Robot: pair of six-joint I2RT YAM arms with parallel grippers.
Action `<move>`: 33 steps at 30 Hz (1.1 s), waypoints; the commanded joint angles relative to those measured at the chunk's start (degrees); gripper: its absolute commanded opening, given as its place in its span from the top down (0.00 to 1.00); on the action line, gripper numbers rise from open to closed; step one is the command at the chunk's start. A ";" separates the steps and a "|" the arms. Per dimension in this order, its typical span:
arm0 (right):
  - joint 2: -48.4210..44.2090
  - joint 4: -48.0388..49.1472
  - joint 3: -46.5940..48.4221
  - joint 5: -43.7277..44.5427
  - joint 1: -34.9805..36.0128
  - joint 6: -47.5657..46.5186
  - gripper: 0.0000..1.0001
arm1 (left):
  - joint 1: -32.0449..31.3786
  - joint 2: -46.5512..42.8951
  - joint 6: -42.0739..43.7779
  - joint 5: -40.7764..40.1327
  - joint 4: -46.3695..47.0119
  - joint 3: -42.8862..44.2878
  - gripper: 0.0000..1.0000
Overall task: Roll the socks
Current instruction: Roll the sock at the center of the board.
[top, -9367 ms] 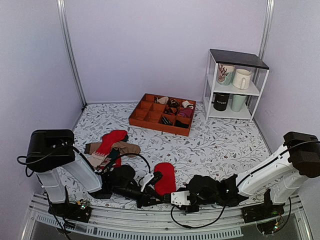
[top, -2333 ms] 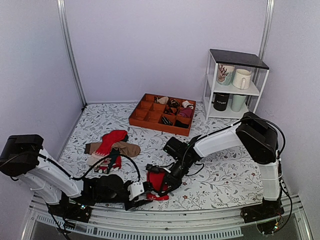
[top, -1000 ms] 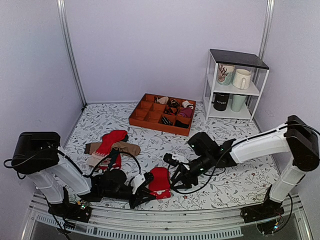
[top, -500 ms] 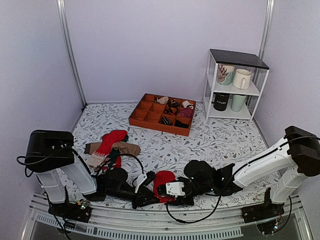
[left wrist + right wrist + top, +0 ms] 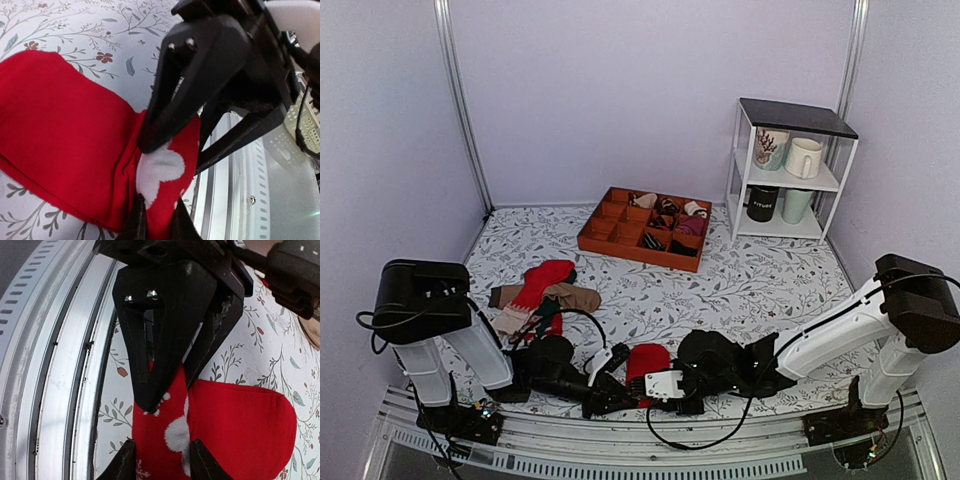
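Floral tabletop (image 5: 750,290), red socks (image 5: 648,358), lettered mug (image 5: 761,203)

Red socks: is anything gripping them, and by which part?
The left gripper pinches the socks at their white-marked near end. The right gripper straddles that same end; its clamp cannot be told.

Looks like a robotics lab test cell, not anyone's home. Plain lilac walls (image 5: 620,90) with aluminium frame posts (image 5: 460,110), and two robot arms (image 5: 430,310) bolted to a metal rail (image 5: 620,465) along the near edge of the counter (image 5: 750,290). The leafy cloth on it, the white shelf (image 5: 795,117) of mugs (image 5: 803,157) and the orange divider tray (image 5: 620,245) read as staged props.
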 commanded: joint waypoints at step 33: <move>19.14 -23.92 12.58 -47.55 -22.45 26.24 0.84 | -0.07 -34.06 36.18 -15.06 -24.01 0.12 0.11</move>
